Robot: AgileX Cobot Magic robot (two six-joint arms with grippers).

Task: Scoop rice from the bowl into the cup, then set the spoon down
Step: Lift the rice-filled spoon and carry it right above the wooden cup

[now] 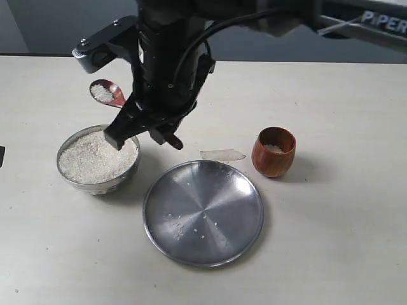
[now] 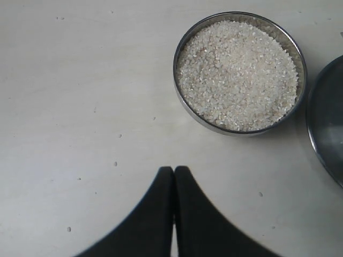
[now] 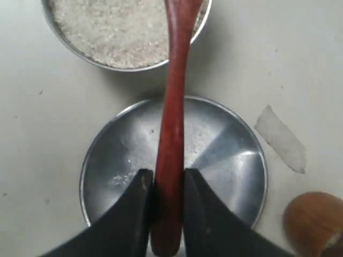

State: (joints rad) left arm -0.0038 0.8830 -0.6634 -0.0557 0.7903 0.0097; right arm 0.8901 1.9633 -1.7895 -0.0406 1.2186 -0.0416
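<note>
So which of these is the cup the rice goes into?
Find the wide flat steel plate in the middle of the table. Just off its far right edge stands the cup. It is the only wooden vessel: small, rounded, reddish-brown, no handle, unlike the shiny steel bowl of rice on the left.

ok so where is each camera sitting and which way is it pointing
Exterior: off the arms, raised, looking down on the table; shows the right arm with the spoon beside the bowl.
Left wrist: mounted behind the left gripper, which shows shut; faces down at the table, bowl beyond.
Right wrist: mounted behind the right gripper, shut on the spoon; faces down over the plate.
Shared: all three see bowl and plate; the cup only exterior and right wrist.
</note>
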